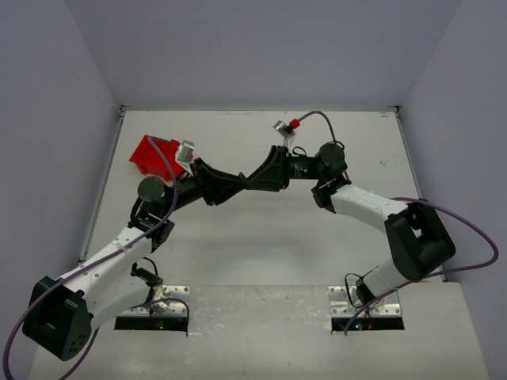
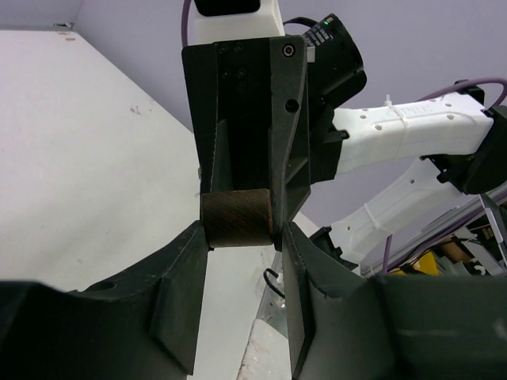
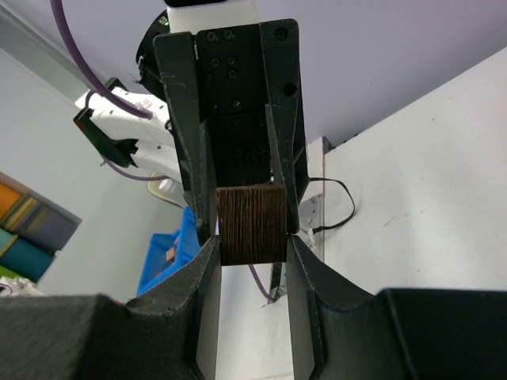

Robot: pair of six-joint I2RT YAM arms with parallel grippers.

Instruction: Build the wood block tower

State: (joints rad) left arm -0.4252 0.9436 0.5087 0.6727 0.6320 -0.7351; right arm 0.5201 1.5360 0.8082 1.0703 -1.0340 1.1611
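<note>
Closest to the lens in the left wrist view, my left gripper (image 2: pixel 242 233) has its fingers (image 2: pixel 178 277) on either side of the dark brown block (image 2: pixel 238 218); one finger looks to be touching it, the other side is too tight to call; cannot tell whether the left jaws press on the block or only flank it.

Right wrist view: my right gripper (image 3: pixel 251 244) is clamped on that same block, pads (image 3: pixel 305 277) flat against two opposite sides; block sits at the very fingertips, spanning the gap between the two grippers; grippers face each other tip to tip, fingers lined up.

Block is close to a cube, no clear long axis; looks slightly longer along the finger direction in the right wrist view; grain lines run along the fingers, from one gripper toward the other; faces square to the pads, not tilted.

Top view: both arms reach in and meet over the middle of the table (image 1: pixel 261 253), left arm from near left, right arm from near right; block itself just visible there between the fingertips; cannot tell its height above the surface.

Red bin (image 1: pixel 149 154) sits at far left of the table, just beyond my left forearm, well apart from the block.
</note>
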